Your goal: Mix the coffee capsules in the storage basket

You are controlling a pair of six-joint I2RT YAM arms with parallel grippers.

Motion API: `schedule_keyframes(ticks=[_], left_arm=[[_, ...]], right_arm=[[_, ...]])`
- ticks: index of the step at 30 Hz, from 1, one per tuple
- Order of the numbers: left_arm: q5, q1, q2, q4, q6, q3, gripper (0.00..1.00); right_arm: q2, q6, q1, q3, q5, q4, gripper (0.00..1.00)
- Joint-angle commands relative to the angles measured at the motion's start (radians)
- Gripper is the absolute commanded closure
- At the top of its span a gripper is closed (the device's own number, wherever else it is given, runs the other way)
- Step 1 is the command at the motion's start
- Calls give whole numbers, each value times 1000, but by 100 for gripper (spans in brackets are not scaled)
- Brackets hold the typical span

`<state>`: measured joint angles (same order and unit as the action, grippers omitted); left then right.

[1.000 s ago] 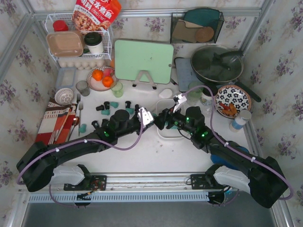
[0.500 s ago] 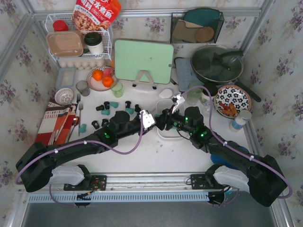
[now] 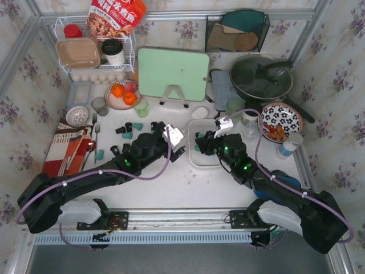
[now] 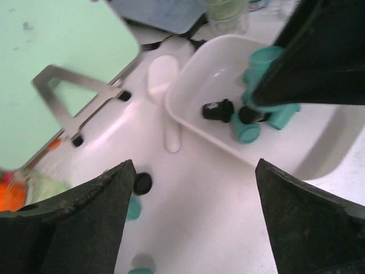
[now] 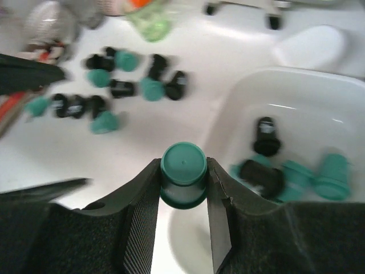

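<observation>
The white storage basket (image 3: 208, 122) sits mid-table. It holds several teal and black coffee capsules (image 5: 266, 136), which also show in the left wrist view (image 4: 248, 130). My right gripper (image 3: 201, 144) hovers over the middle of the basket's left side, shut on an upright teal capsule (image 5: 183, 171). My left gripper (image 3: 178, 142) is just left of the basket, open (image 4: 191, 217) and empty. More capsules (image 3: 137, 127) lie loose on the table to the left (image 5: 120, 80).
A green cutting board on a stand (image 3: 173, 73) is behind the basket, with a small white object (image 3: 199, 112) at its foot. A pale green cup (image 3: 141, 107) and a fruit plate (image 3: 122, 94) stand back left. A pan (image 3: 261, 77) and a patterned plate (image 3: 279, 121) stand right.
My left gripper has opened and drawn slightly back from the basket's left edge. My right gripper has closed on the teal capsule and shifted a little right over the basket.
</observation>
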<state>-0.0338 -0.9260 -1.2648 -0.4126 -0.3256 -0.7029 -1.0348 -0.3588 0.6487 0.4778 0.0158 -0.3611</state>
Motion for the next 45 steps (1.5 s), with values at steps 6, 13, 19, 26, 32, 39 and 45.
schedule_keyframes(ticks=[6,13,19,26,32,39,45], left_arm=[[-433,49,58,172,204,8,1],[-415,248,15,594,584,-74,1],[-376,325,-100,748,733,-96,1],[-348,326,-286,820,832,-192,6],[-340,326,-322,768,1013,-218,9],[-432,326,-367,789,1193,-256,12],[-470,325,-443,846,1240,-309,25]], right_arm=[[-134,130,-1,-6,-382,44,54],[-196,130,0,11,-415,50,1],[-63,134,1,-81,-416,-62,0],[24,133,0,-122,-406,-96,0],[1,126,0,-105,-388,-78,0],[8,125,0,-107,-358,-79,0],[10,132,0,-110,-318,-90,0]])
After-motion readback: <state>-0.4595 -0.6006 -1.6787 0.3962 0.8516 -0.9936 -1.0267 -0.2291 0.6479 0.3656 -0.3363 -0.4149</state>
